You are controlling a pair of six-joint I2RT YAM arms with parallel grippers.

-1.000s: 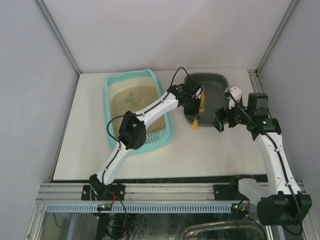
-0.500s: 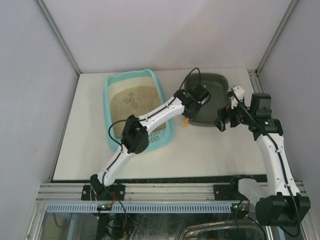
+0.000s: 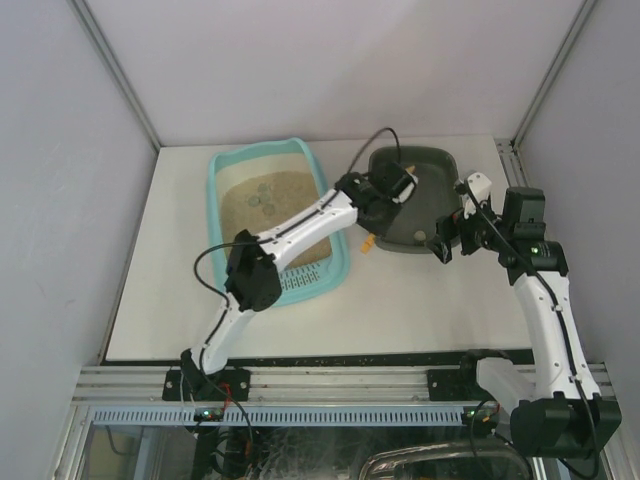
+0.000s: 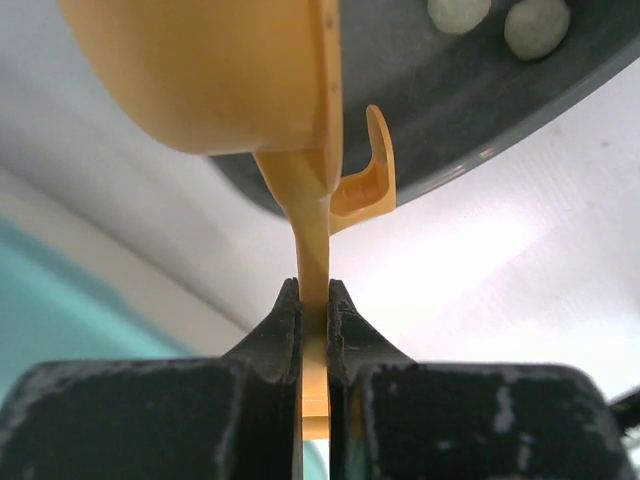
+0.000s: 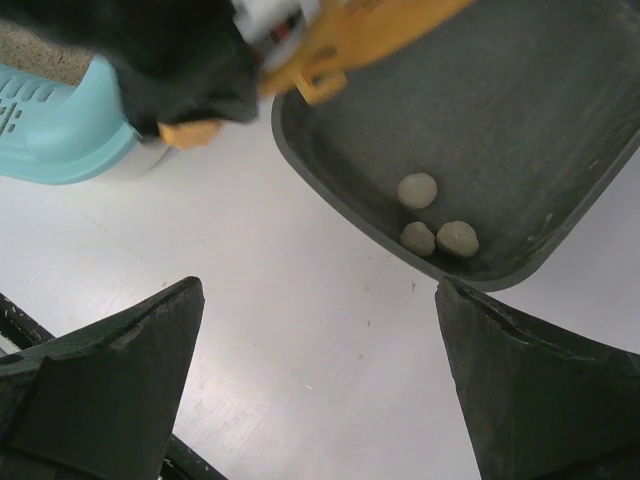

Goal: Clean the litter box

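Left elbow [image 3: 250, 278] swung left; litter box [image 3: 215, 225] runs near-far, grate [image 3: 305, 283] nearest.

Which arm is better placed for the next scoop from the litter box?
Left. The left claw is shut on the orange scoop, and its arm lies across the litter box. The right claw is open and empty, beside the grey tray, farther from the box.

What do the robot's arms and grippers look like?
The left arm and right arm have white links, bulky black joints and looping thin black cables. The left gripper and right gripper have matte black, wedge-shaped fingers. A small green light glows near the right wrist.
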